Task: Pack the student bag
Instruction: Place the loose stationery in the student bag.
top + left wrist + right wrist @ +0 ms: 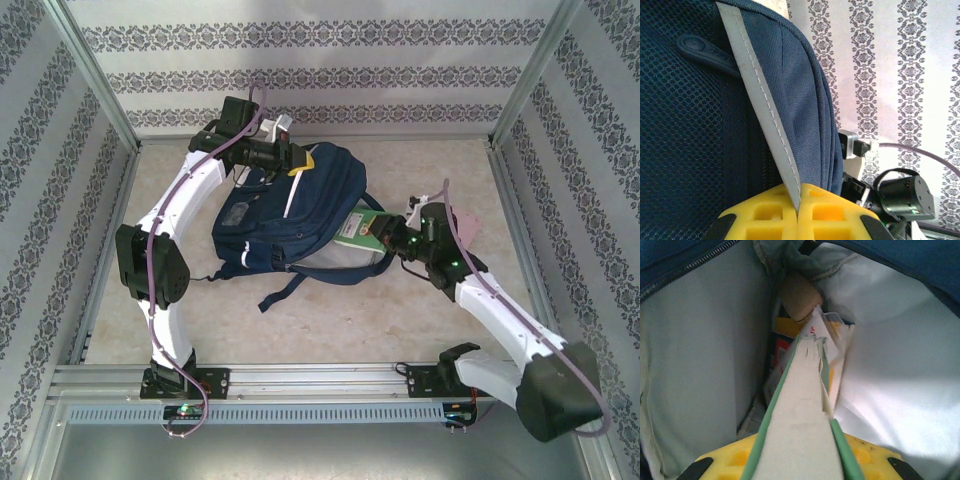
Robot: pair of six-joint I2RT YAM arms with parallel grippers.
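"Well, first entry?"

"One student bag [290, 225], navy, lying on its side in the middle of the table [330, 320]. Its mouth faces the right arm [500, 310] and the pale lining shows."

"Attached to it?"

"One grey strip [765, 115] along its top edge, pinched flat in the left gripper [797, 212], whose fingers are closed hard on it. I'd guess that's to lift the mouth and hold it open."

"Going in?"

"One green book [800, 425], edge-on, clamped in the right gripper [797, 465] and partway through the opening. Past it are some loose papers [835, 335] and a tan lump [799, 302] I can't name."

"Arms?"

"The left arm [180, 200] reaches far back, elbow out to the left, wrist turned in over the bag's far end. The right arm stretches low from the right side, with its wrist aimed straight into the mouth."
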